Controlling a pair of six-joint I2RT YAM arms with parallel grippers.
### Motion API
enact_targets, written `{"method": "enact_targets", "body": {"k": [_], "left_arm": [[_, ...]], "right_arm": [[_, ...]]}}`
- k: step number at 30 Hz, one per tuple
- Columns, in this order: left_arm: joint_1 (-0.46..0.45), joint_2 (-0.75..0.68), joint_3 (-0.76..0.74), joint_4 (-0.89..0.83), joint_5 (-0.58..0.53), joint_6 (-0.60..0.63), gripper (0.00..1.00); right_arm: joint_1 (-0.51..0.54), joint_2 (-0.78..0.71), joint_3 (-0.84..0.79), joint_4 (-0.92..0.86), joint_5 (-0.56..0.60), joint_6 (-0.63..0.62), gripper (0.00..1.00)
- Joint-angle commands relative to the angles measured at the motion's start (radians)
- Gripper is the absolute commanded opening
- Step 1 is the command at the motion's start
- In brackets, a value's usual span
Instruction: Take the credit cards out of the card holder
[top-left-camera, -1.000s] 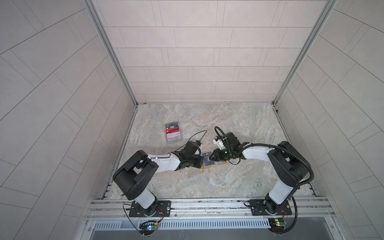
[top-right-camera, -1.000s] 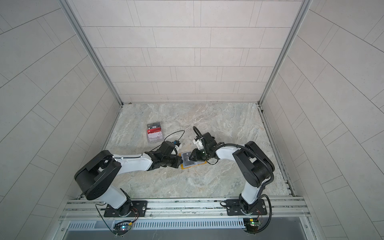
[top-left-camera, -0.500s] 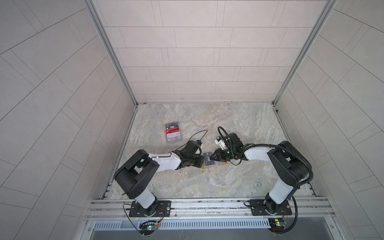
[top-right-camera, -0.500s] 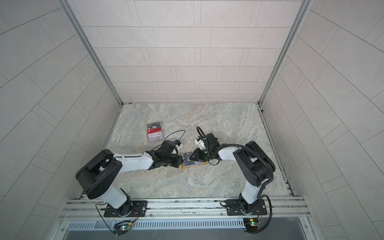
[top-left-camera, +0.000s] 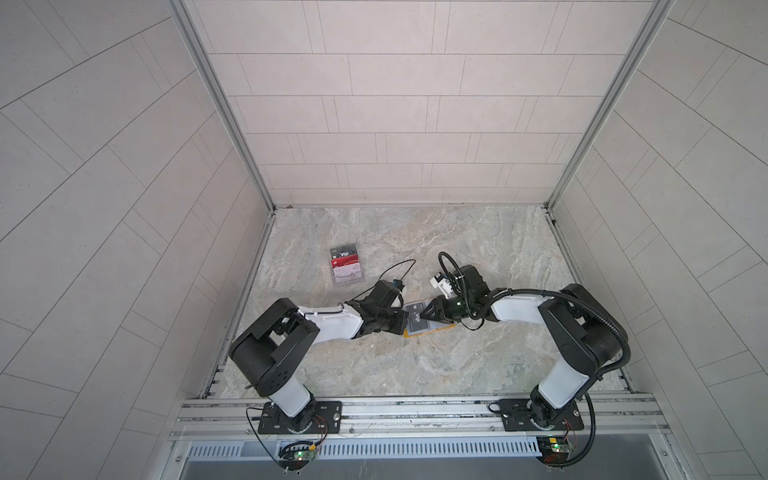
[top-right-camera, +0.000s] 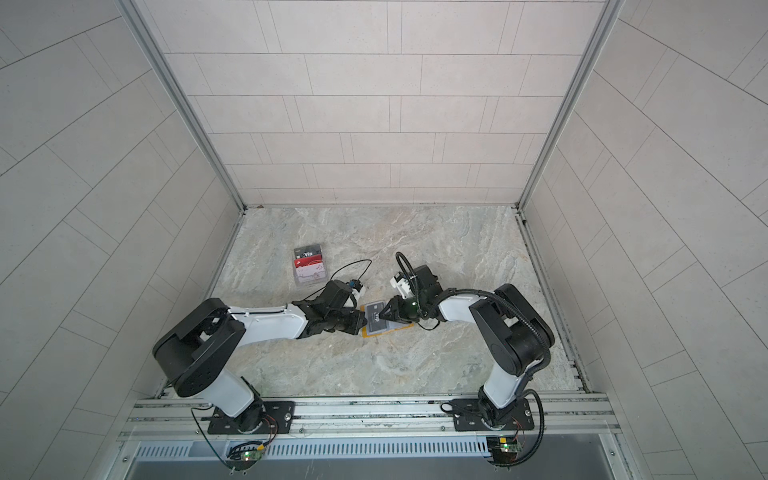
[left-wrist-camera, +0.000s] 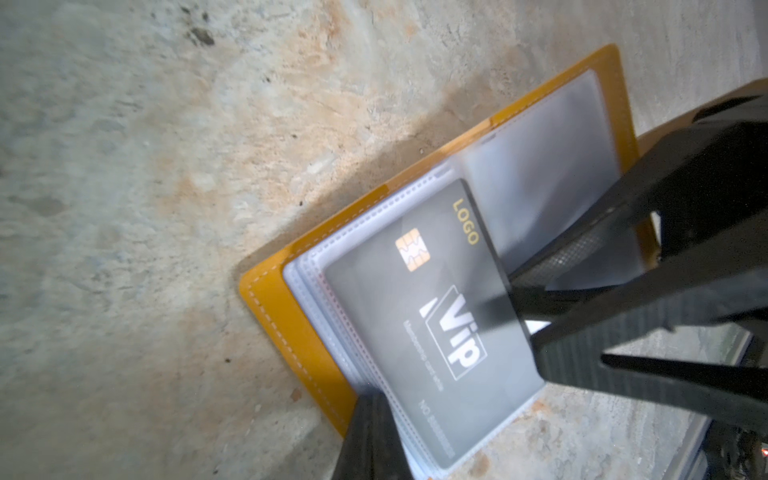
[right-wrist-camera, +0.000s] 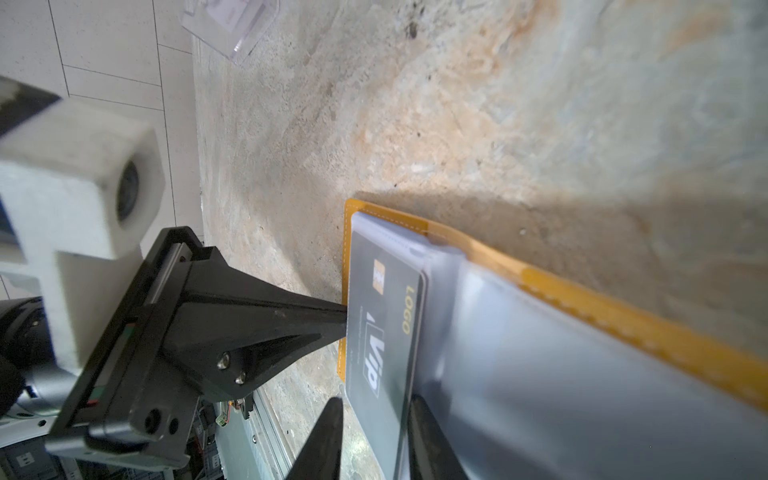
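Card holder (left-wrist-camera: 291, 332) lies open on the worktop (left-wrist-camera: 166, 208), pinned by the shut, empty left fingers (right-wrist-camera: 291, 316), while the slightly parted right fingers (right-wrist-camera: 324, 440) straddle the dark grey card (left-wrist-camera: 395, 332) at its edge, so catching the sleeve too could drag the holder along

A marble-patterned tabletop (top-left-camera: 478, 249), grey-beige with rusty veins, forms the floor of the tiled enclosure in both top views; two things lie directly on it. The card holder (top-left-camera: 417, 328) lies open near the middle, towards the front edge, its mustard-yellow stitched cover against the stone and its clear sleeves facing up; a clear stand (top-left-camera: 347, 270) sits well apart from it, further back and to the left, near the left wall.
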Motion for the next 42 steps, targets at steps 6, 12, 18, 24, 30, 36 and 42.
{"method": "enact_targets", "body": {"k": [6,12,18,24,30,36,42], "left_arm": [[-0.006,0.078,-0.007,-0.117,-0.066,0.02,0.0],[-0.006,0.081,-0.003,-0.124,-0.07,0.022,0.0],[-0.006,0.087,-0.001,-0.12,-0.066,0.023,0.0],[-0.006,0.089,0.003,-0.121,-0.065,0.026,0.0],[-0.006,0.091,0.004,-0.12,-0.065,0.025,0.0],[-0.006,0.091,0.0,-0.12,-0.065,0.026,0.0],[-0.006,0.094,-0.004,-0.117,-0.066,0.026,0.0]], "right_arm": [[-0.014,-0.044,-0.013,0.018,-0.072,-0.006,0.3],[-0.039,-0.069,-0.019,-0.003,-0.109,-0.019,0.3],[-0.04,-0.065,-0.01,-0.003,-0.133,-0.017,0.3],[-0.032,-0.016,-0.002,0.028,-0.168,-0.009,0.3],[-0.017,0.027,0.008,0.053,-0.169,0.004,0.29],[-0.005,0.045,0.024,0.038,-0.161,-0.008,0.28],[0.01,0.056,0.07,-0.104,-0.148,-0.108,0.28]]}}
